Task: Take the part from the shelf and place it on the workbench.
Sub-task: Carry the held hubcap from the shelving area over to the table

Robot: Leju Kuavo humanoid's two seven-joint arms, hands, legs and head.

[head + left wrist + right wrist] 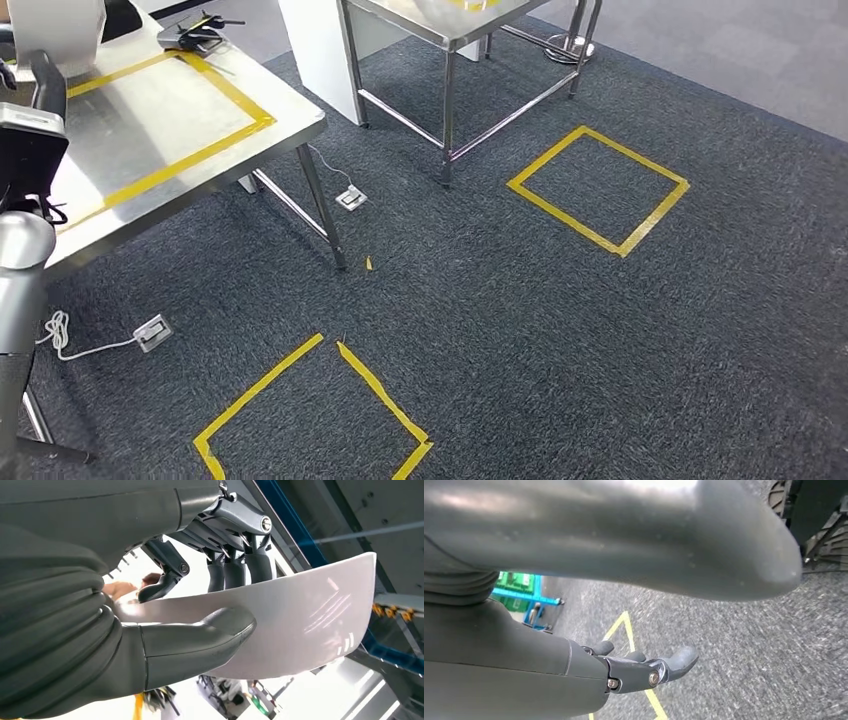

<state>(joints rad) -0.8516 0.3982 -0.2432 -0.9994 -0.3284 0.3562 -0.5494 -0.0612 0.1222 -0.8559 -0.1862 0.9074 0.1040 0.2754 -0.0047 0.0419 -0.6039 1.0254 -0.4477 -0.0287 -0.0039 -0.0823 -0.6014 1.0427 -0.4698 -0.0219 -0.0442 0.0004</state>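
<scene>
Left wrist view: the left hand (pixel 200 605) grips the part (pixel 300 625), a white curved panel, with the thumb pressed on one face and the dark fingers (pixel 235 572) hooked over its upper edge. Head view shows the part's white corner (pixel 55 30) raised over the bench's (pixel 290 125) far left side, with the left arm beside it at the frame's edge. On the bench a yellow tape frame (pixel 235 100) marks a rectangle, and a dark tool (pixel 195 35) lies at the far corner. Yellow tape squares (pixel 600 185) sit on the grey carpet (pixel 600 350), near a second steel table (pixel 445 40). Right wrist view has the right hand (pixel 644 672) hanging over the carpet, fingers apart and holding nothing.
</scene>
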